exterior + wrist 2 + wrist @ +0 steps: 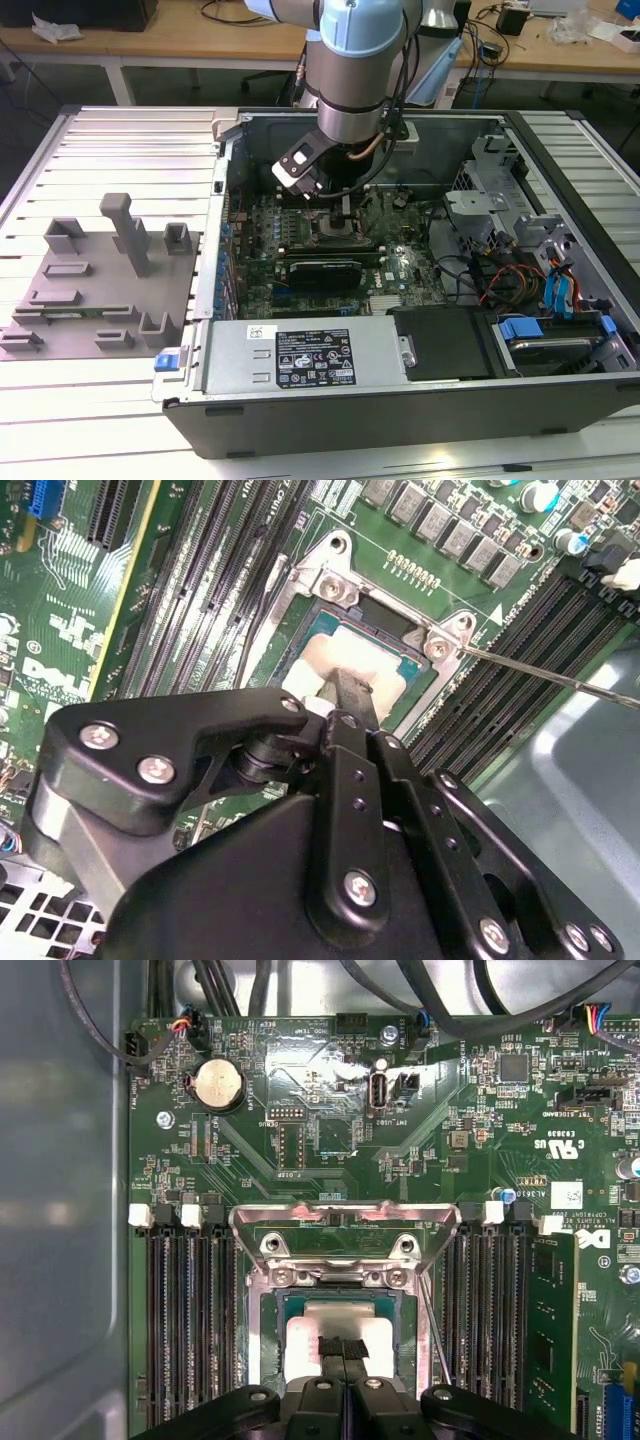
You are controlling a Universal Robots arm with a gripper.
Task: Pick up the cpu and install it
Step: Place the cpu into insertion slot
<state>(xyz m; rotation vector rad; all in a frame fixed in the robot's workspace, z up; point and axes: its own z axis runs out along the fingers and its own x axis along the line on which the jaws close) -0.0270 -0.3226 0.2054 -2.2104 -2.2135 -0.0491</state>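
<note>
Nearest in both wrist views, the gripper (340, 1347) has its jaws together, with only a thin seam between them and nothing clamped. Their shared tip rests on, or just over, the cpu (305, 1340); actual contact cannot be confirmed. The cpu lies flat and square inside the socket frame (268, 1360), its silvery top (360, 655) bordered by a thin darker rim. The load plate (345, 1222) stands swung open at the far side of the socket, and the wire lever (430, 1330) runs alongside. Memory slots (190, 1320) flank the socket on both sides, and beyond them the motherboard (300, 1130) carries a coin battery (218, 1085). In the exterior view the arm (350, 70) reaches down into the open computer case (560, 400), with the gray tray (90, 290) well apart on the worktop (120, 140) at the exterior view's left. The cpu is judged light, thin and rigid. Its smooth top is probably slippery and its underside delicate, so the opposite edges of the rim look like the safest hold.
</note>
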